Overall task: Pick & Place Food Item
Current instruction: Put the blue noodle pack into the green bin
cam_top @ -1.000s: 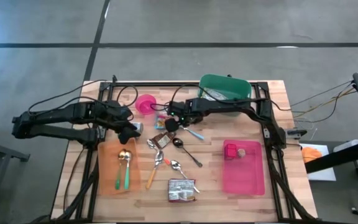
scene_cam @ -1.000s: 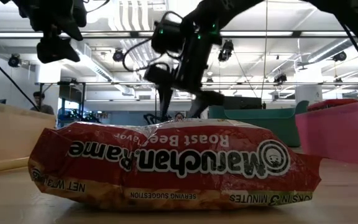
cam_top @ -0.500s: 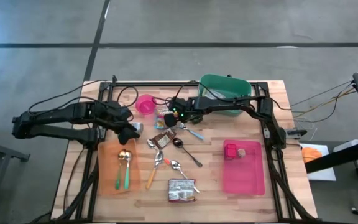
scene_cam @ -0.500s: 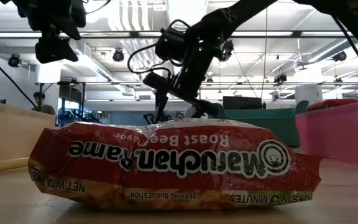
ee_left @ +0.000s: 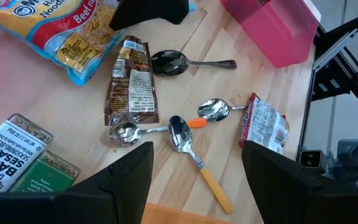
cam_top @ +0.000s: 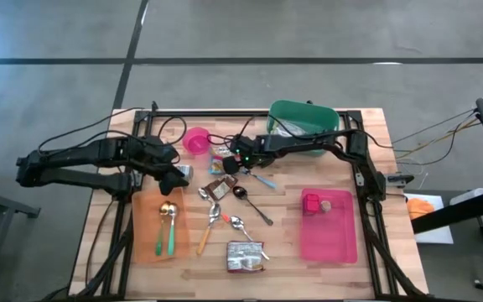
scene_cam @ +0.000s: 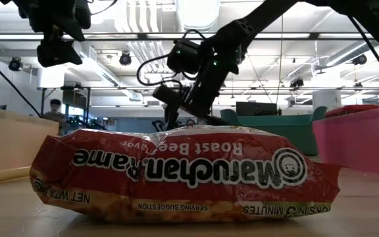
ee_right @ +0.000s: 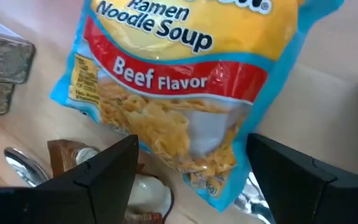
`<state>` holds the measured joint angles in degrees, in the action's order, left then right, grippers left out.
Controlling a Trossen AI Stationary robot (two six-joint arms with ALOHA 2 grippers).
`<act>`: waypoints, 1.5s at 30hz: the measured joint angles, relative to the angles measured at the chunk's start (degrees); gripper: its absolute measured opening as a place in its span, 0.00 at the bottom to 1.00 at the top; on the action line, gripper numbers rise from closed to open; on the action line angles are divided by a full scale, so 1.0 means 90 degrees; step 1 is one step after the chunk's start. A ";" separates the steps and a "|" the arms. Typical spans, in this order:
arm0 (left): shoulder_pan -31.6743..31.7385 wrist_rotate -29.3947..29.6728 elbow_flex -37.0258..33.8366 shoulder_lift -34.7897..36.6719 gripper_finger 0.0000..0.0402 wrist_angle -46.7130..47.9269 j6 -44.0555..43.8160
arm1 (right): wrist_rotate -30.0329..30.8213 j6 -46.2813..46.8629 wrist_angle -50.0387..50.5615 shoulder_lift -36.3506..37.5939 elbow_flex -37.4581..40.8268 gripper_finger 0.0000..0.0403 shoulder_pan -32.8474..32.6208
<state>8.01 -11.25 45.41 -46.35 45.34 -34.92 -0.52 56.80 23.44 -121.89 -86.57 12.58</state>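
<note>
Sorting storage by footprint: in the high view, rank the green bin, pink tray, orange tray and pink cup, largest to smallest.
1. Green bin, pink tray and orange tray: too alike to rank.
2. Pink cup, clearly smallest.

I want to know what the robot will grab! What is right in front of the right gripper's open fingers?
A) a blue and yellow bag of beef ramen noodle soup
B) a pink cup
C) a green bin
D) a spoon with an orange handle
A: the right wrist view looks straight at the beef ramen bag, and the right gripper stands open just above it.
</note>
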 joint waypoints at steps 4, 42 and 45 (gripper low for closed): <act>-0.0002 0.0000 0.0000 0.0000 0.61 0.0000 0.0000 | -0.0121 -0.0006 -0.0618 0.0002 0.0213 0.73 -0.0004; -0.0002 -0.0056 0.0000 0.0000 0.61 -0.0002 -0.0243 | -0.0140 -0.0881 -0.1006 0.0110 0.0430 0.03 -0.0125; -0.0002 -0.0053 0.0000 0.0000 0.61 -0.0002 -0.0269 | -0.0140 -0.0972 -0.0997 0.0223 0.0430 0.03 -0.0181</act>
<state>7.99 -11.72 45.41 -46.35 45.32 -37.34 -1.79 48.06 14.47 -119.88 -82.70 10.95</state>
